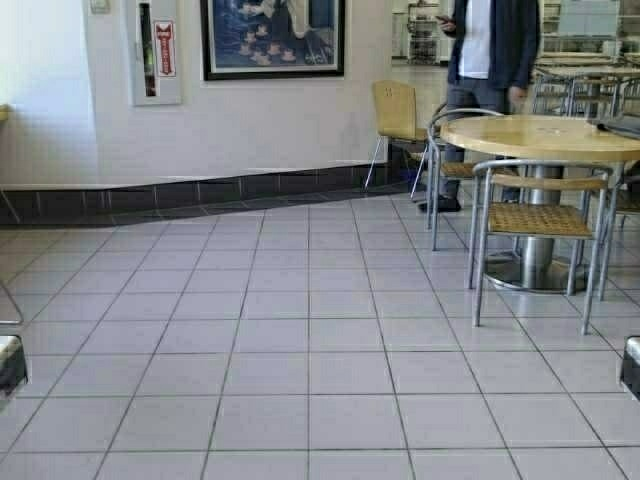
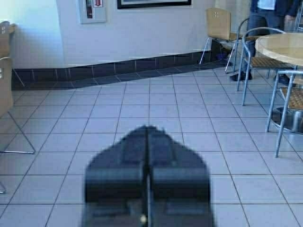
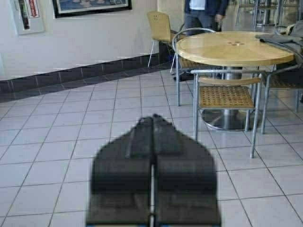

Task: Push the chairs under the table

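The floor (image 1: 300,340) ahead of both grippers is wide pale tile with nothing on it, and the long table of the task shows in no view, so I judge the step in hand to be driving and turning the base until that table and its chairs lie before the arms. Done well, that means holding both arms low and tucked, turning toward the left gripper's side, and not reaching until a chair back sits squarely ahead. In the left wrist view two tan chairs (image 2: 5,90) stand at the frame's edge, off to that gripper's side and nearer than anything else; a third tan chair (image 1: 397,112) stands by the far wall, well ahead of the right gripper and beyond the round table (image 1: 545,135). That round table, one in number, is ahead and outward of the right gripper, ringed by grey woven-seat chairs (image 1: 540,222), three of which I can count for sure. Steer wide of these. One person (image 1: 485,50) stands behind them. On the wall are one picture (image 1: 273,38) and one cabinet (image 1: 157,50). The left gripper (image 2: 147,142) has its jaws pressed together, gripping nothing; the right gripper (image 3: 152,130) is likewise closed on nothing.
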